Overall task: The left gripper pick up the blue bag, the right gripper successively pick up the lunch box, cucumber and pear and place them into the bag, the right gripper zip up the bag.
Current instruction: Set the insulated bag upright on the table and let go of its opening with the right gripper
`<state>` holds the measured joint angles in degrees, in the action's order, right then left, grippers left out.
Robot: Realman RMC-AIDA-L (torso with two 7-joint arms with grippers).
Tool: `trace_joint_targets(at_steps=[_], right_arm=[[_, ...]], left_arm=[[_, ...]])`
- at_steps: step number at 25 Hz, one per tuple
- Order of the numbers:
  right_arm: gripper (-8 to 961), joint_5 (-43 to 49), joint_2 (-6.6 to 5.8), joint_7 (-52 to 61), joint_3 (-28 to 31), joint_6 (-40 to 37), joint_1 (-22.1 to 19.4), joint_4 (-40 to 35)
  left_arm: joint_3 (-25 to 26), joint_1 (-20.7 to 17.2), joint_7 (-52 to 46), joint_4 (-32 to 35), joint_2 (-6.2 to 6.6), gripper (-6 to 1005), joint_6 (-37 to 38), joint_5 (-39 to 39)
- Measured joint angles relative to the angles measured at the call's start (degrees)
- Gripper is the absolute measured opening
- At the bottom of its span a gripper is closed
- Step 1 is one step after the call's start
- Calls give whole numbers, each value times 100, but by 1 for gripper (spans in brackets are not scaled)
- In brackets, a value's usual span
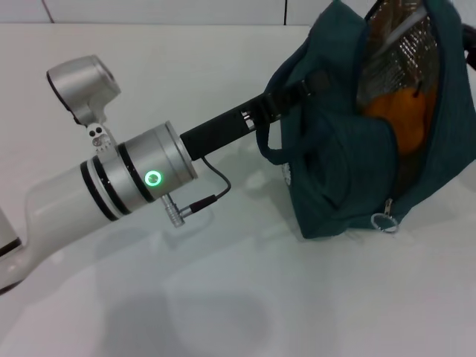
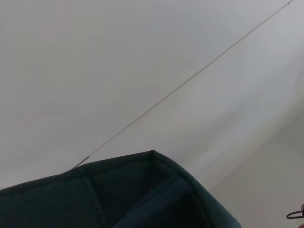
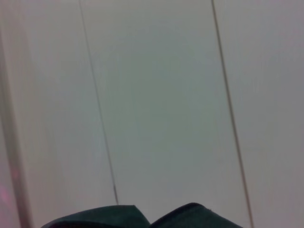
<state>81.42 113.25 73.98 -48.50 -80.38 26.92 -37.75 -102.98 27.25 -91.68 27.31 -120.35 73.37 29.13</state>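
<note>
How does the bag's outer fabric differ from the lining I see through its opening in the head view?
The blue bag has a dark teal, matte woven outer shell; its silver lining is shiny and crinkled like foil. The shell covers the whole outside, while the lining shows only inside the open top, behind an orange object inside. Both belong to the same bag, at whose strap the left gripper sits.

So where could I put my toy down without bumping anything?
The bare white table in front of the blue bag and beside the left arm is free. It is crowded where the left gripper meets the bag's strap.
</note>
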Motion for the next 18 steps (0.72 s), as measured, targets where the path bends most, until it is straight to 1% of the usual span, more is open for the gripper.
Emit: trace_joint_targets(at_steps=[2, 3, 4, 10, 18], right_arm=[[43, 2, 3, 95, -69, -51, -10, -7], [45, 1, -6, 149, -88, -82, -17, -26], [46, 2, -13, 183, -101, -115, -27, -34], [54, 127, -74, 320, -115, -198, -49, -10], [64, 300, -22, 335, -125, -117, -14, 52]], left_arm=[[-16, -67, -13, 2, 1, 43, 35, -2], [-16, -67, -13, 2, 1, 43, 35, -2], [-74, -153, -43, 0, 2, 43, 46, -1], [-154, -254, -50, -27, 0, 43, 46, -5], [-352, -274, -50, -4, -20, 43, 21, -24]])
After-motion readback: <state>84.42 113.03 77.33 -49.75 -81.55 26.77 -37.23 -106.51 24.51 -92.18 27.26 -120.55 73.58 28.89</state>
